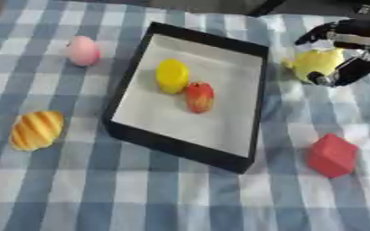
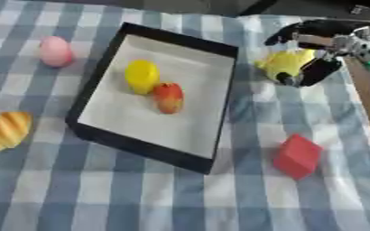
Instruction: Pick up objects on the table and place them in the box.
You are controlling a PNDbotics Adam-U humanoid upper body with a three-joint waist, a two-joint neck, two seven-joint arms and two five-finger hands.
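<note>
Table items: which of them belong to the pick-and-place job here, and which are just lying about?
Part of the job:
- black box
- yellow fruit and red-orange fruit, already in the box
- yellow object, right robot hand curled round it
- pink egg shape, striped yellow object, red block, on the cloth

Just lying about:
- checked tablecloth

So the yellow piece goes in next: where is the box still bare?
The box is bare along its near half, below the red fruit, and its far right corner. The middle left is crowded by the yellow ball and that fruit.
</note>
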